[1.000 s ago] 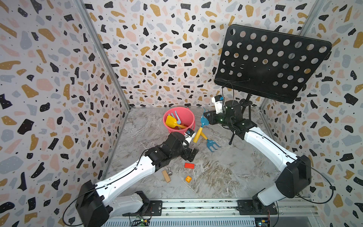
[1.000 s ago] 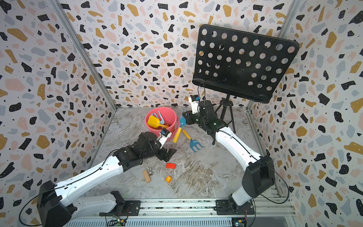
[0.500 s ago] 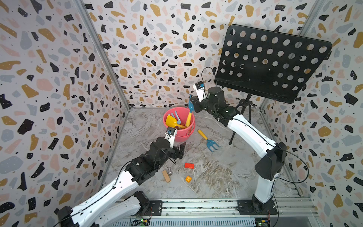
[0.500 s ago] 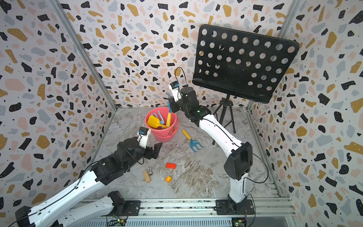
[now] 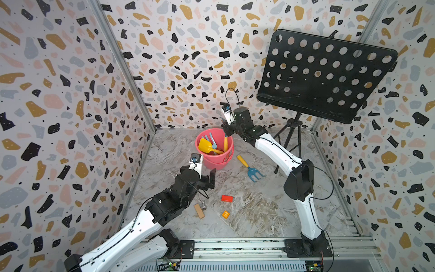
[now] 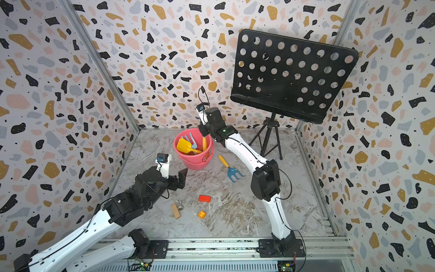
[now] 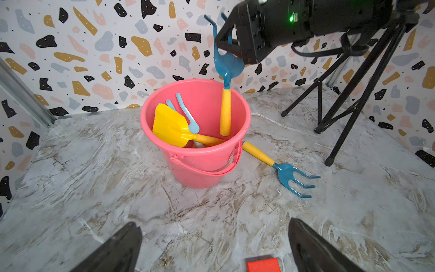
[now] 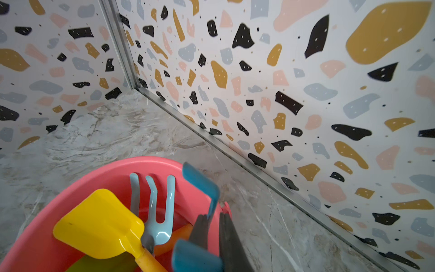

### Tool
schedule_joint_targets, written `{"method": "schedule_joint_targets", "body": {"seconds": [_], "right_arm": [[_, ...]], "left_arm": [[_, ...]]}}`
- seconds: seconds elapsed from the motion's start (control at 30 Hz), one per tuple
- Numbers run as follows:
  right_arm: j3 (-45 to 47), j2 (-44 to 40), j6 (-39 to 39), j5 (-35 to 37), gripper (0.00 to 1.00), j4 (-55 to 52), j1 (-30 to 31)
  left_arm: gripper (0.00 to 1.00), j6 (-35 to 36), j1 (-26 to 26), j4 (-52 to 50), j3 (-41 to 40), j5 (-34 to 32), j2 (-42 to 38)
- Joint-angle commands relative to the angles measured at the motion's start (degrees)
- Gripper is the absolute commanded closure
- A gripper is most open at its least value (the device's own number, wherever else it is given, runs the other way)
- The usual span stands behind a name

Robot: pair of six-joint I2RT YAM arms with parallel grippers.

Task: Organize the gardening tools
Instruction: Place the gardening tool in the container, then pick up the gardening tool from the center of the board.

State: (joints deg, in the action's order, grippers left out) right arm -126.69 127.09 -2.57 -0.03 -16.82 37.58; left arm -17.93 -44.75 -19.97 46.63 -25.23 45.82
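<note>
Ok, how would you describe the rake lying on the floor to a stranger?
Find the pink bucket near the back wall. Beside it lies a dark blue rake with a yellow handle. Only this tool lies on the floor.

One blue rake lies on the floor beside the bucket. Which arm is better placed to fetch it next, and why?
Probably left: the left arm's jaws are open, empty and face the floor rake. The right arm's jaws are shut on a second rake over the bucket.
</note>
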Motion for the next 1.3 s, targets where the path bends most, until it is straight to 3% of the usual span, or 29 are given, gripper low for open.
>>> {"method": "schedule_joint_targets", "body": {"seconds": [0.0, 0.13, 0.4, 0.47, 0.67, 0.97, 1.1, 1.27], "right_arm": [[-2.12, -0.30, 0.40, 0.14, 0.99, -1.94, 0.25], [-0.82, 0.20, 1.37, -0.13, 0.93, -2.31, 0.30], [2.07, -1.56, 3.08, -0.67, 0.49, -2.28, 0.29], [2.06, -2.34, 3.34, -0.70, 0.44, -2.74, 0.26], [4.50, -7.26, 8.12, 3.49, 0.39, -5.03, 0.24], [22.97, -21.91, 19.50, 9.07, 0.30, -2.36, 0.21], [27.20, -24.60, 23.33, 10.83, 0.23, -6.34, -0.24], [33.54, -26.54, 29.16, 10.21, 0.22, -9.37, -1.99]], "left_arm": [[0.01, -1.04, -0.07, 0.82, -0.58, -1.56, -0.57], [0.00, -1.44, -0.12, 1.18, -0.66, -1.22, -0.47], [0.00, -1.45, -0.07, 1.07, -0.23, -1.13, -0.48], [0.01, -1.40, -0.07, 1.07, -0.10, -1.09, -0.47], [0.00, -1.51, -0.07, 1.03, 0.30, -0.96, -0.33], [0.01, -1.74, -0.07, 1.36, 0.15, -0.57, 0.00], [0.00, -2.14, -0.07, 1.64, -0.13, -0.13, 0.34], [0.01, -2.78, -0.07, 1.68, -0.44, 0.14, 0.64]]}}
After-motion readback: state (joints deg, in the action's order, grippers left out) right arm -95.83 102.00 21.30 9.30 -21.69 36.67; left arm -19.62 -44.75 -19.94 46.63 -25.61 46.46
